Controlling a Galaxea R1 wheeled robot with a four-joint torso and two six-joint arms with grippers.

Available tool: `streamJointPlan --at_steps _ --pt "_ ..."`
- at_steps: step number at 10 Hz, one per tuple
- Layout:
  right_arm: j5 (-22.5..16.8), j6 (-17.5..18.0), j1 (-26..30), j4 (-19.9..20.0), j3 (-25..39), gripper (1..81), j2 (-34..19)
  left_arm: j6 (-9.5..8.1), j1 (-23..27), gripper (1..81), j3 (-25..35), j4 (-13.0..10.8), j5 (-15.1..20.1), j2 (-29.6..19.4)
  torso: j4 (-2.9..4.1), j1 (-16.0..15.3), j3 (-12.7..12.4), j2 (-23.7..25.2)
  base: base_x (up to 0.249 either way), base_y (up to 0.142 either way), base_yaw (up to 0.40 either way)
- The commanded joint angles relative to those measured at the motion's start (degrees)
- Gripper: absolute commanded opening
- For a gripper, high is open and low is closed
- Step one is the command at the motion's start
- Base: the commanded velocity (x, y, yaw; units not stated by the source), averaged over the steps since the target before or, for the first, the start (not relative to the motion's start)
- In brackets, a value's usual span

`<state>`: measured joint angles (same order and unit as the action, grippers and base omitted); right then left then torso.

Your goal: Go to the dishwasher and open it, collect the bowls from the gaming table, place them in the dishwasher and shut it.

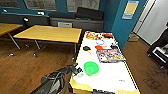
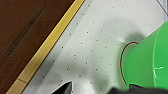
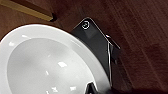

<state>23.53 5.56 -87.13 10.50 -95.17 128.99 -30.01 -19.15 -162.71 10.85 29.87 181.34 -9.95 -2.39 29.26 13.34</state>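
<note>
Left gripper (image 1: pixel 78 70) hovers just left of the green bowl (image 1: pixel 91 68) on the gaming table (image 1: pixel 112 75), lined up to grasp. I can't tell how wide it's open. A white bowl (image 3: pixel 47 62) looms at the right wrist; its grip I can't tell.

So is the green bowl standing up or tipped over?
Standing up. The green bowl sits on the white table with its open rim facing upward.
</note>
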Motion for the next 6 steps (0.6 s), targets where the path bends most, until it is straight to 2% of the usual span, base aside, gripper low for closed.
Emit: streamJointPlan --at_steps 1,3,6 --pt "-3.1 -0.1 0.9 -1.0 1.1 1.0 -3.0 -0.05 13.5 81.1 0.6 -0.6 2.0 3.7 0.00 0.0 0.0 0.0 0.000 0.000 0.000" --pt "-3.1 -0.1 0.9 -1.0 1.0 1.0 -2.8 -0.05 15.5 81.1 1.0 -0.3 4.3 3.7 0.00 0.0 0.0 0.0 0.000 0.000 0.000" --pt "-3.1 -0.2 0.9 -1.0 0.8 1.0 -2.7 -0.05 15.8 81.1 1.5 -0.7 4.5 3.7 0.00 0.0 0.0 0.0 0.000 0.000 0.000"
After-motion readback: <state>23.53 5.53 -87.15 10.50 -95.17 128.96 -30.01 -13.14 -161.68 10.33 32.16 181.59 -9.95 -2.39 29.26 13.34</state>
